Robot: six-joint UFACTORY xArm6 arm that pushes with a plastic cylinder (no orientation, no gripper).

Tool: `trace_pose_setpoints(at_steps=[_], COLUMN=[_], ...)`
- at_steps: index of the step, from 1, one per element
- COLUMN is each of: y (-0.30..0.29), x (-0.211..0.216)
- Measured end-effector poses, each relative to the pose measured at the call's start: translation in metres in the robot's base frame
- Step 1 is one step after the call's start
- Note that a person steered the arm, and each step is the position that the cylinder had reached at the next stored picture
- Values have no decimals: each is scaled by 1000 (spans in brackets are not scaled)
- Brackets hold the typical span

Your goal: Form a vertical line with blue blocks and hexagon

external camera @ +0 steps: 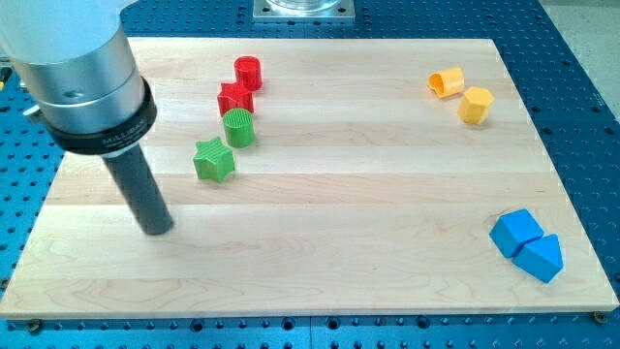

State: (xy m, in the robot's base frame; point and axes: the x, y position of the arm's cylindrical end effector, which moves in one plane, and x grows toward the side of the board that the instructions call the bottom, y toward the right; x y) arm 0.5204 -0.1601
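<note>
Two blue blocks lie at the board's lower right: a blue cube (pixel 514 233) and, touching it below right, a blue triangular block (pixel 541 258). A yellow hexagon (pixel 476 105) sits at the upper right, with a yellow cylinder (pixel 448 82) just up-left of it. My tip (pixel 158 230) rests on the board at the left, far from the blue blocks and the hexagon, below-left of the green star.
A red cylinder (pixel 249 72), a red star (pixel 235 98), a green cylinder (pixel 238 127) and a green star (pixel 214 160) form a slanted row at upper centre-left. The wooden board (pixel 320 281) lies on a blue perforated table.
</note>
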Motion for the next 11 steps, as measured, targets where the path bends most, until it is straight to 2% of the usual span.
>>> trace_pose_setpoints(at_steps=[2, 3, 4, 5, 8, 11], y=[54, 84, 110, 168, 202, 424], x=[-50, -53, -14, -8, -17, -109])
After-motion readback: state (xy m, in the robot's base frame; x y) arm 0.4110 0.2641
